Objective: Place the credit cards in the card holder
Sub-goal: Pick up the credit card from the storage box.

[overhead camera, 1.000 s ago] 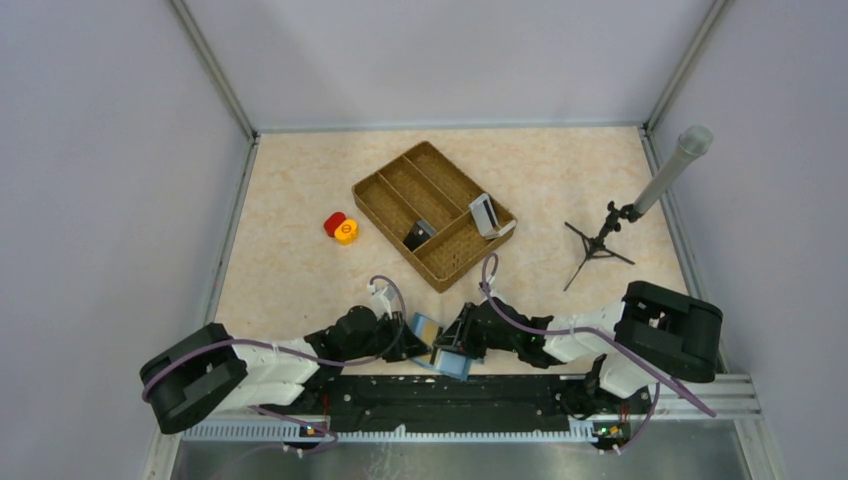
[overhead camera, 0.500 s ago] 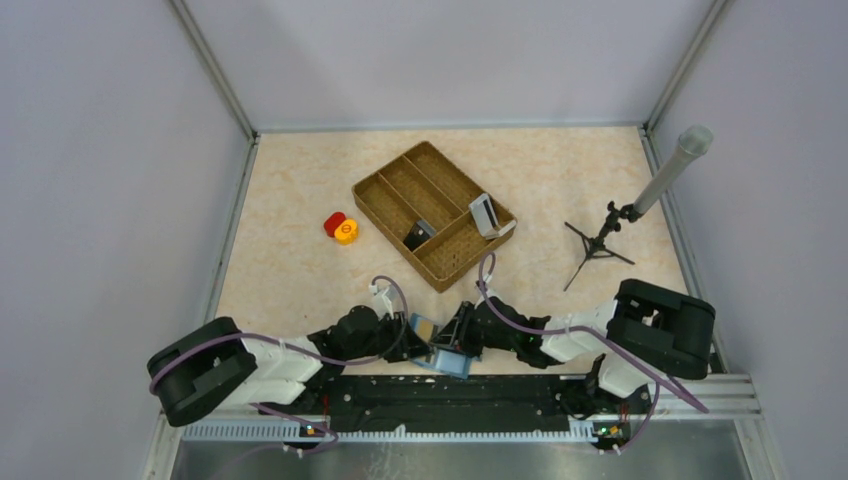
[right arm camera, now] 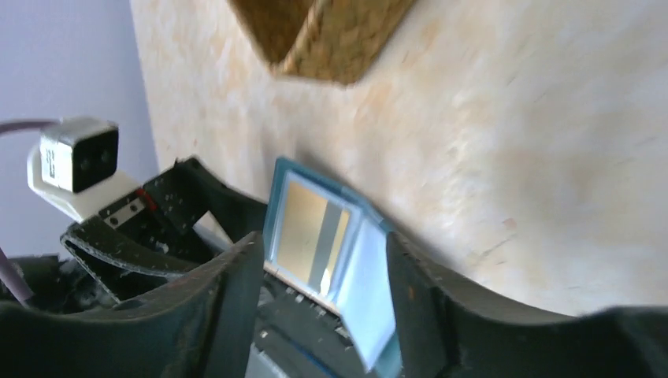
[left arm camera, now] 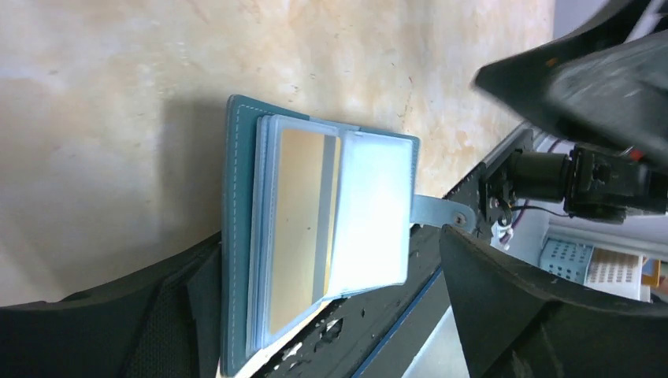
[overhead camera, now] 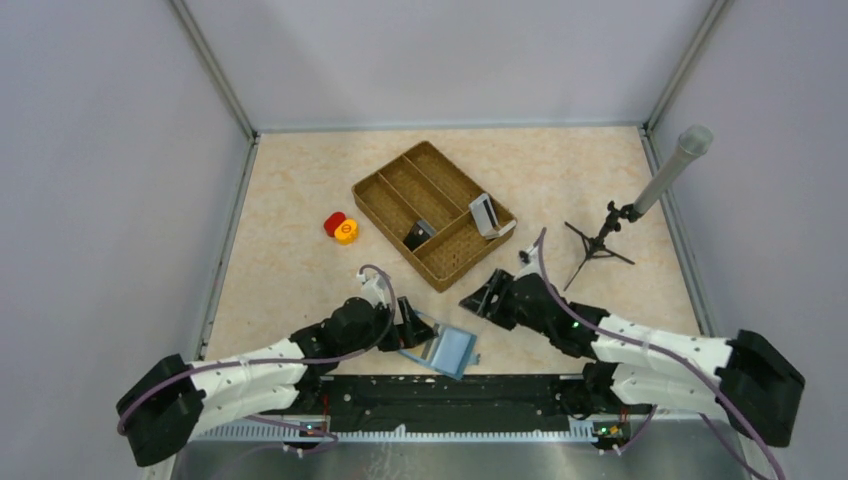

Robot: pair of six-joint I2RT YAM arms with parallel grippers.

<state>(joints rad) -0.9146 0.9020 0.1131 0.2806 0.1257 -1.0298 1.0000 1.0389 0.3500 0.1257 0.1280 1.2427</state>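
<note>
The teal-blue card holder [overhead camera: 443, 350] lies open at the table's near edge, part of it over the black rail. A tan credit card [left arm camera: 295, 228] sits in one of its clear slots, next to a pale blue panel [left arm camera: 370, 213]; the same card [right arm camera: 306, 224] shows in the right wrist view. My left gripper [overhead camera: 412, 326] is open, its fingers wide apart on either side of the holder [left arm camera: 236, 236] without pinching it. My right gripper [overhead camera: 488, 296] is open too, and hangs apart from the holder, up and to its right. A pale grey-white card [overhead camera: 484, 213] leans in the woven tray.
The brown woven divided tray [overhead camera: 385, 190] stands mid-table with a dark flat piece [overhead camera: 419, 233] in one compartment. Red and yellow round pieces [overhead camera: 340, 228] lie left of it. A small black tripod with a grey tube [overhead camera: 610, 225] stands at the right.
Both grippers have opened and let go of the card holder, which now lies spread open on the table. The right arm has drawn back, away from the holder and toward the tray.
</note>
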